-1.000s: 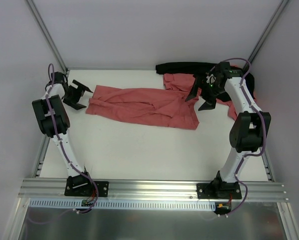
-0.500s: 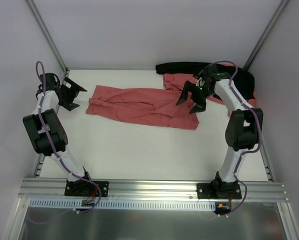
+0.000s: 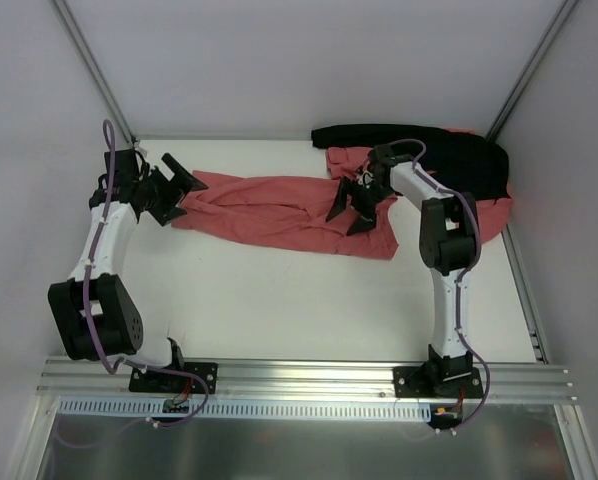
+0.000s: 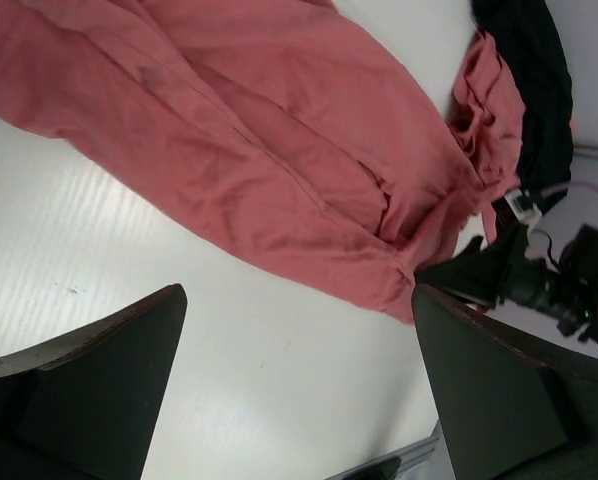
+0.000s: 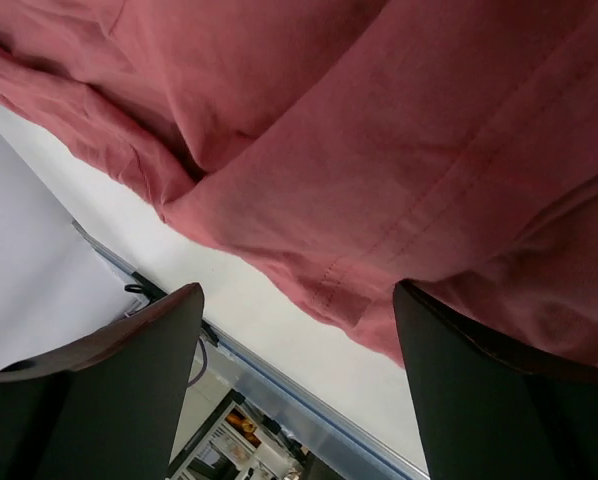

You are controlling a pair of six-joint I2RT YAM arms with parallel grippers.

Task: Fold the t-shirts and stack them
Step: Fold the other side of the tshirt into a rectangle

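Observation:
One salmon-red t-shirt (image 3: 279, 212) lies crumpled lengthwise across the back half of the table. It fills the top of the left wrist view (image 4: 269, 150) and of the right wrist view (image 5: 399, 140). A second salmon t-shirt (image 3: 345, 160) is bunched at the back right, partly under a black cloth (image 3: 429, 140). My left gripper (image 3: 177, 193) is open at the spread shirt's left end, with bare table between its fingers (image 4: 89, 385). My right gripper (image 3: 349, 212) is open just above that shirt's right end. The hem (image 5: 349, 295) shows between its fingers and nothing is held.
More salmon cloth (image 3: 491, 210) hangs out from under the black cloth by the right wall. White walls and metal posts close in the table's back and sides. The aluminium rail (image 3: 299, 378) with the arm bases runs along the near edge.
My left gripper rose and turned near the shirt's left end. My right gripper moved left and down from the back-right pile onto the shirt's right end.

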